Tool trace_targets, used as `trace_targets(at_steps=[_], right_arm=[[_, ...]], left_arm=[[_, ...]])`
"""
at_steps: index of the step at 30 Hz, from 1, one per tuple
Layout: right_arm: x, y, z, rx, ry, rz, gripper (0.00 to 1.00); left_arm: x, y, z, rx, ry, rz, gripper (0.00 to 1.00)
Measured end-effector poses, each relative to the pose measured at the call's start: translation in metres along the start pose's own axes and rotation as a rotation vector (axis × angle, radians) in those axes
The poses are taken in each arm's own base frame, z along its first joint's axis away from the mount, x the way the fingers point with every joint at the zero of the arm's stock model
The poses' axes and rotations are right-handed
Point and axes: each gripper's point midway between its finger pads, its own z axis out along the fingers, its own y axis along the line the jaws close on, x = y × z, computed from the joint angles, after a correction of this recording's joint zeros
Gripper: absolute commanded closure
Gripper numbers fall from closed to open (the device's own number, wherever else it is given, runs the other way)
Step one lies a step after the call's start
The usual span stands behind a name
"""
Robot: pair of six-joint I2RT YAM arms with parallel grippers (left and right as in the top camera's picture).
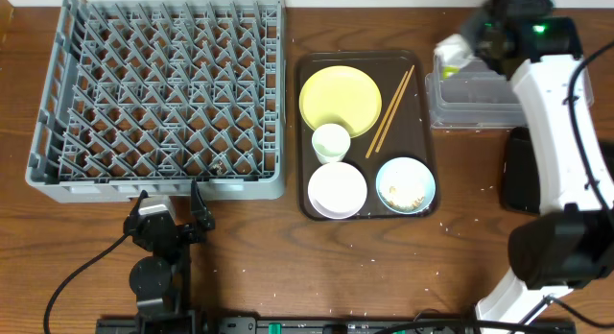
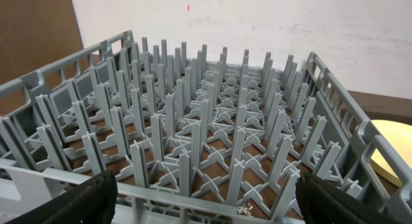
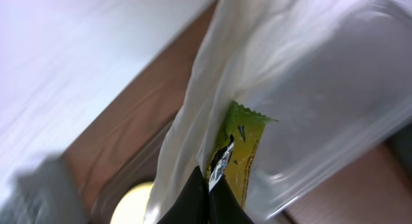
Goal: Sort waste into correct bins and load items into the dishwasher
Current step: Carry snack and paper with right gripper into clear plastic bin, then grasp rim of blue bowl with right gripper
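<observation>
Right gripper [image 3: 209, 195] clamped on paper wrapper [image 3: 193, 121] and sachet [image 3: 241, 150], above clear tub [image 1: 477, 111]. Left gripper [image 1: 171, 207] wide open, holding nothing, well apart from tub.

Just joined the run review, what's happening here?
Right gripper pinches a crumpled white paper wrapper and a small green-and-yellow sachet at the rim of the clear rectangular plastic tub. Left gripper sits open by the grey plastic dish rack, which holds no dishes. The round yellow plate, white bowl, light blue bowl with rice scraps, small white cup and wooden chopsticks lie on the brown serving tray.
</observation>
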Motion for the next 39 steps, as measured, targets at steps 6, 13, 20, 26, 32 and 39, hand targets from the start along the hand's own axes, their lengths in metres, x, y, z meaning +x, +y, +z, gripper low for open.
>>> trace_targets(at_steps=[6, 13, 20, 26, 32, 39], right_arm=[[-0.017, -0.061, 0.069, 0.111, -0.024, 0.203, 0.84], [0.000, -0.090, 0.114, 0.157, -0.005, 0.203, 0.27], [-0.003, -0.056, 0.090, -0.008, 0.053, -0.084, 0.19], [0.026, -0.007, -0.009, -0.314, 0.201, -0.362, 0.14], [0.104, -0.004, -0.073, -0.362, 0.435, -0.531, 0.35], [0.200, -0.033, -0.058, -0.195, 0.639, -0.693, 0.41]], left_arm=[[0.000, 0.000, 0.000, 0.000, 0.000, 0.000, 0.10], [0.000, 0.000, 0.000, 0.000, 0.000, 0.000, 0.10], [0.000, 0.000, 0.000, 0.000, 0.000, 0.000, 0.10], [0.000, 0.000, 0.000, 0.000, 0.000, 0.000, 0.10], [0.000, 0.000, 0.000, 0.000, 0.000, 0.000, 0.10], [0.000, 0.000, 0.000, 0.000, 0.000, 0.000, 0.10]])
